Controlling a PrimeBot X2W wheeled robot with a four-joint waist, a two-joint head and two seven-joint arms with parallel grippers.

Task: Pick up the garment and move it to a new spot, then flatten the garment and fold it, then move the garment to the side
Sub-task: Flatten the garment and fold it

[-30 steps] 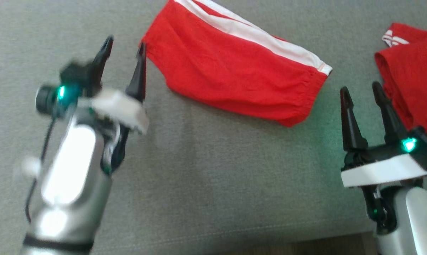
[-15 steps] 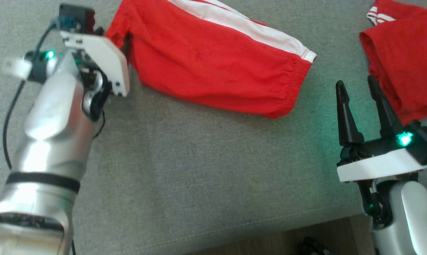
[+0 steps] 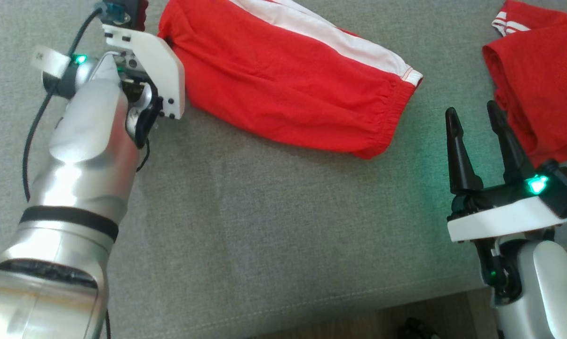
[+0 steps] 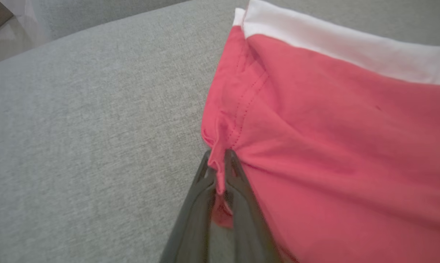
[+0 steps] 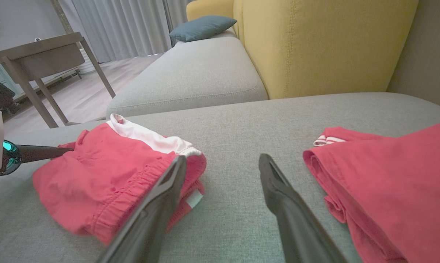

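The red shorts point(image 3: 288, 84) lie on the grey sofa seat point(image 3: 264, 226), with a white stripe along their far edge. The left gripper point(image 4: 220, 160) is pinched tight on a bunched corner of fabric at their left end. The right gripper point(image 3: 471, 112) is empty, its fingers spread apart, between the shorts and a second red garment point(image 3: 537, 89) just to its right. Behind are a yellow backrest point(image 5: 314, 44), a blue cushion point(image 5: 201, 27) and a wooden table point(image 5: 33, 51). From the head view, the left wrist's white plate hides its fingers, and the second garment runs off the right edge.
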